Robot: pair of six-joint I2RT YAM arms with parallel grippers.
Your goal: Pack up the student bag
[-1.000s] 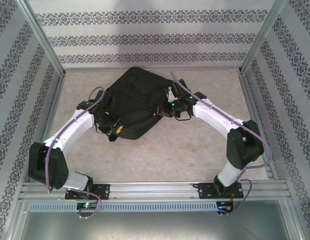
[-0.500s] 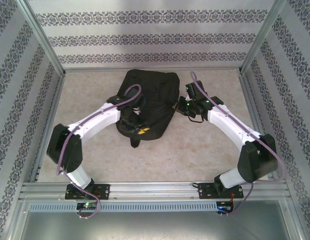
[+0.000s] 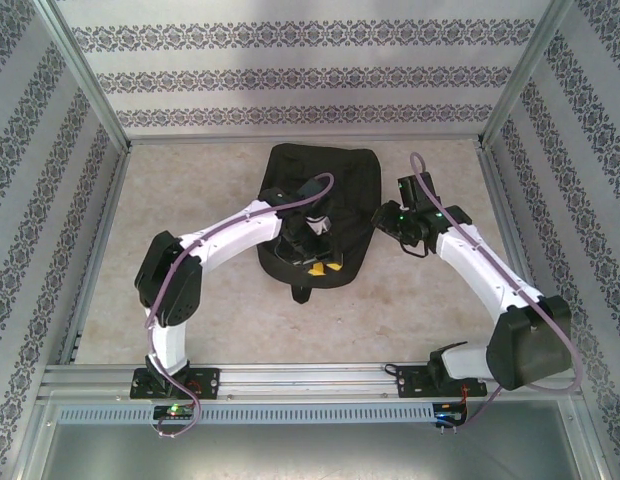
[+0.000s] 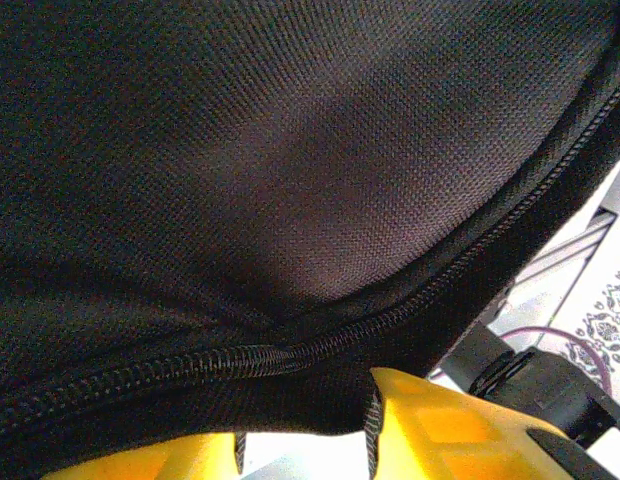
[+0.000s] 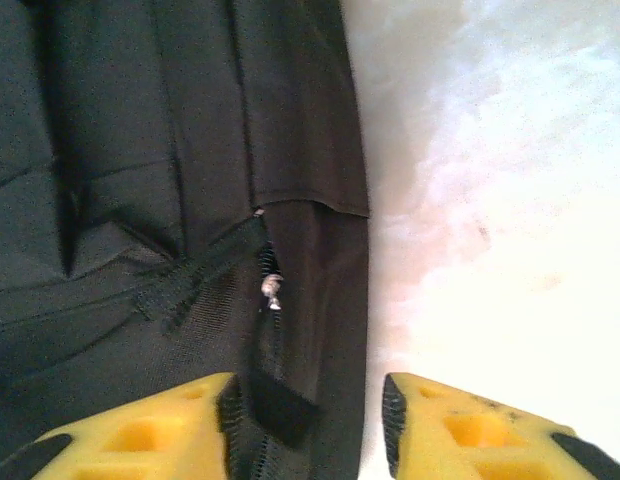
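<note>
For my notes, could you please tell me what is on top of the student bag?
The left tool and its arm hang over the near half of the student bag, hiding fabric beneath. Nothing else lies on it. Its contents are covered.

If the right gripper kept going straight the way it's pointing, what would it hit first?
Most likely the student bag: its side edge lies between the open fingers of the right gripper, right in its path, though depth is unclear.
</note>
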